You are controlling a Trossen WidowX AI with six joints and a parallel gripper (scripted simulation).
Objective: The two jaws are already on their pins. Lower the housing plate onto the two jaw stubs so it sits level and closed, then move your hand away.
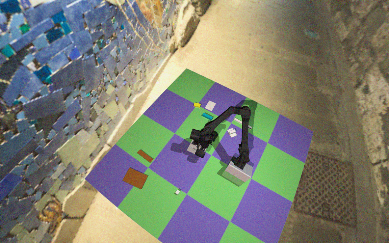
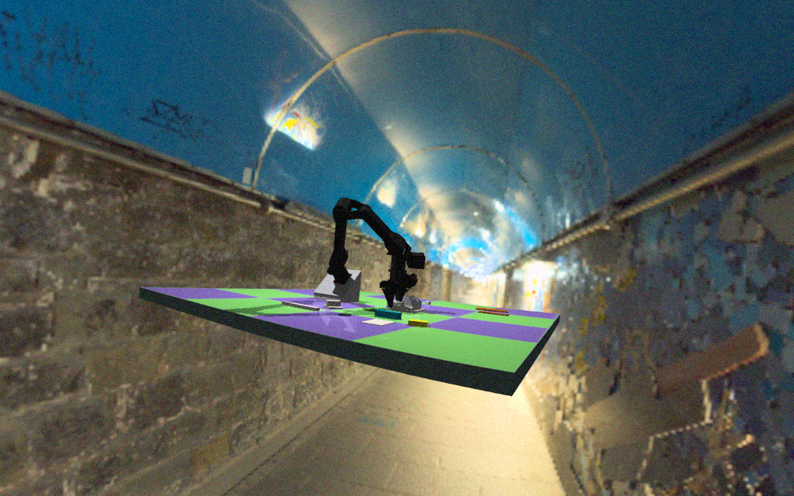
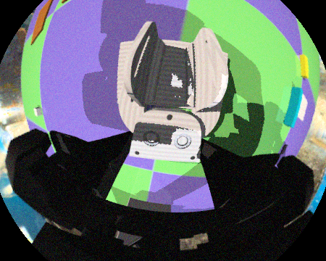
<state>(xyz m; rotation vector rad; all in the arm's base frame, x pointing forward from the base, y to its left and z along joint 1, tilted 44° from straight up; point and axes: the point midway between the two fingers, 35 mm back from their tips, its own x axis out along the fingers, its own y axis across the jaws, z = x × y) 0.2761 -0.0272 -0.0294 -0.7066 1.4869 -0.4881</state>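
Observation:
The pale housing plate (image 3: 164, 154), with two round holes and small dark dots, lies between my fingertips in the wrist view. My gripper (image 3: 166, 138) (image 1: 200, 148) (image 2: 391, 304) is shut on it, low over the mat. Round ends show inside both holes. Just beyond it, the left jaw (image 3: 137, 54) and the right jaw (image 3: 208, 72) stand up with a wide gap between them, on the pale base (image 3: 124, 72) (image 1: 191, 147). The plate overlaps the near end of the jaws. Its underside is hidden, so I cannot tell whether it touches the stubs or sits fully level.
A teal block (image 1: 207, 116) (image 2: 387, 313) (image 3: 293, 106), a yellow block (image 1: 197, 105) (image 2: 418, 323) (image 3: 304, 66) and a white tile (image 1: 210, 105) lie to one side. White blocks (image 1: 231, 132) and a white bar (image 1: 241, 122) lie nearer the arm's base. An orange plate (image 1: 135, 178) and an orange bar (image 1: 145, 155) lie opposite.

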